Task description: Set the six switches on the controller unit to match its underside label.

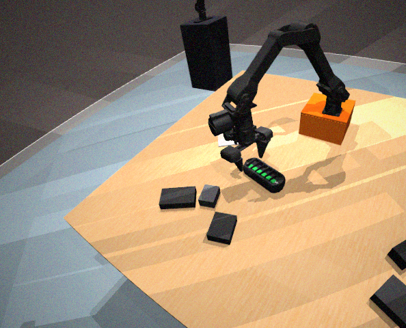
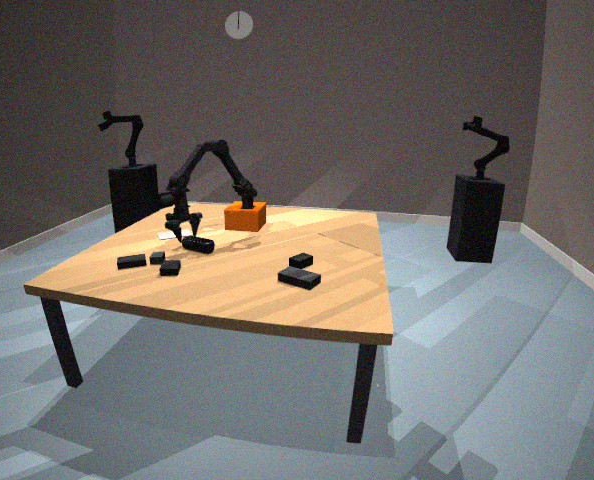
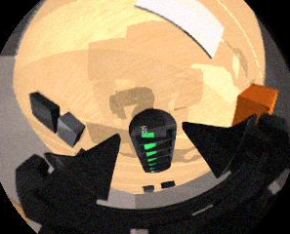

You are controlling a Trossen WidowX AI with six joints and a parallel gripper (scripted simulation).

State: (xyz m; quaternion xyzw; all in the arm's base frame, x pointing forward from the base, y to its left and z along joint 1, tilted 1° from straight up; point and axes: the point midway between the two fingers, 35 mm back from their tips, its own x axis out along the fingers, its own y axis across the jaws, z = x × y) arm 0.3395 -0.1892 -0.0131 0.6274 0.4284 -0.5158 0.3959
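The dark controller unit (image 1: 266,178) (image 2: 198,244) (image 3: 159,119) sits on the bench with its switch side up. Green switch ends show in a row along one side of its top; which ends are pressed down is too small to tell. Its underside label is hidden. My gripper (image 1: 251,163) (image 2: 186,238) (image 3: 151,131) is open and empty, pointing down just above the unit's far end. In the wrist view the unit lies between the two spread fingers, with a gap on each side.
Dark modules (image 1: 178,197) (image 1: 209,195) (image 1: 221,227) lie to the unit's left and front on the bench (image 1: 302,254). Two more dark blocks (image 2: 300,259) (image 2: 299,277) lie at the right. A white sheet (image 3: 193,24) lies behind the unit, well to the left of the orange arm base (image 1: 323,123).
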